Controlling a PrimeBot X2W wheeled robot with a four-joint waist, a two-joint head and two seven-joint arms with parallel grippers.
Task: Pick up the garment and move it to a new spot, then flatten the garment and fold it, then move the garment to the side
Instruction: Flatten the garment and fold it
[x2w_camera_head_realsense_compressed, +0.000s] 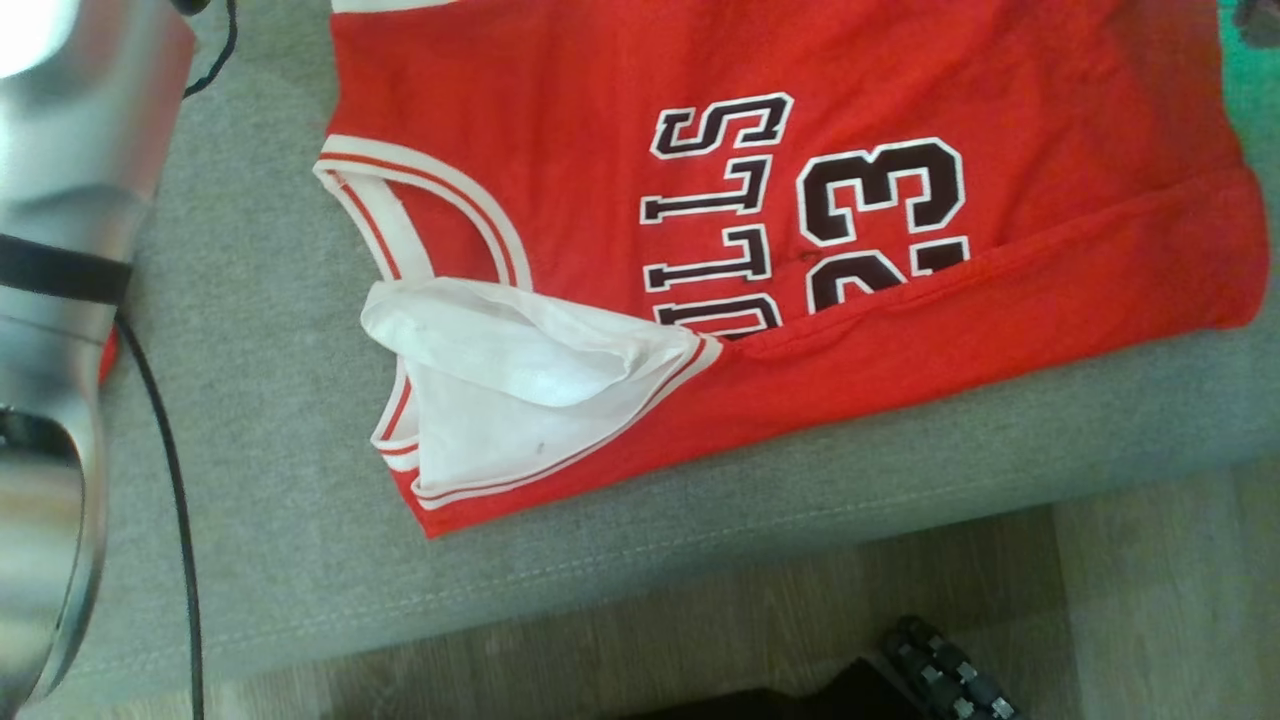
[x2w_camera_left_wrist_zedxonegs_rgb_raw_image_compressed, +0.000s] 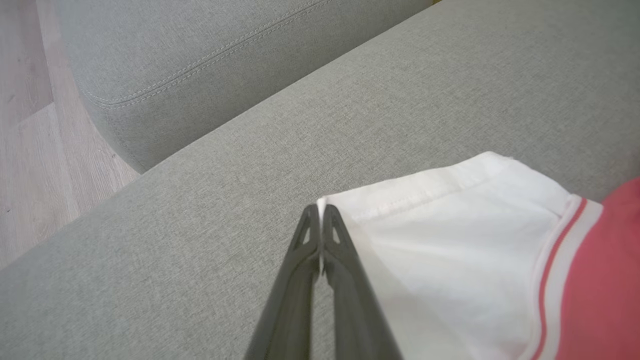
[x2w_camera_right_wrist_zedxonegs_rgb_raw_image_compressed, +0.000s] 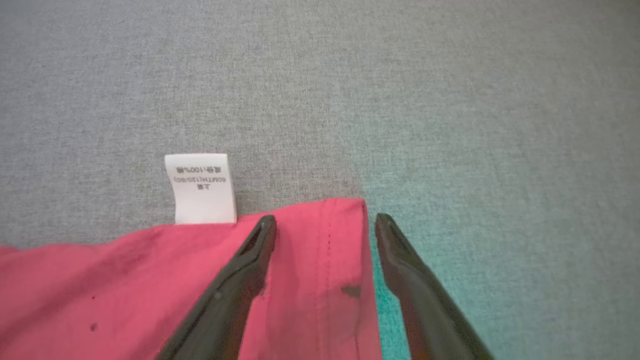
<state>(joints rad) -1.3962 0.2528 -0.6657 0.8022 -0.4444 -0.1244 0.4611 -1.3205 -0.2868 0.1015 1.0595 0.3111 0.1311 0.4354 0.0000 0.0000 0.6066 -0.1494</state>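
Grey sofa seat (x2w_camera_head_realsense_compressed: 250, 400) is taking up most of the head view, with wooden floor (x2w_camera_head_realsense_compressed: 1150, 600) showing below its front edge.

Red garment (x2w_camera_head_realsense_compressed: 900, 150) (a jersey, white-and-red trim, dark numerals) is lying spread on the seat. It is reaching close to the front edge, with its near long side folded over in a band.

A white panel (x2w_camera_head_realsense_compressed: 500, 360) of the garment is puckering up off the seat at the armhole end.

Left claw (x2w_camera_left_wrist_zedxonegs_rgb_raw_image_compressed: 320, 210) is sitting low over the seat, fingers pressed together. It is pinching the corner of the white cloth's hem, and a sliver of white is showing between them.

Right claw (x2w_camera_right_wrist_zedxonegs_rgb_raw_image_compressed: 326, 220) is standing wide open over the seat, gripping nothing. One finger is lying over the red hem corner, the other over bare seat fabric.

Small white care label (x2w_camera_right_wrist_zedxonegs_rgb_raw_image_compressed: 202, 192) is lying on the seat, sticking out past the red edge.
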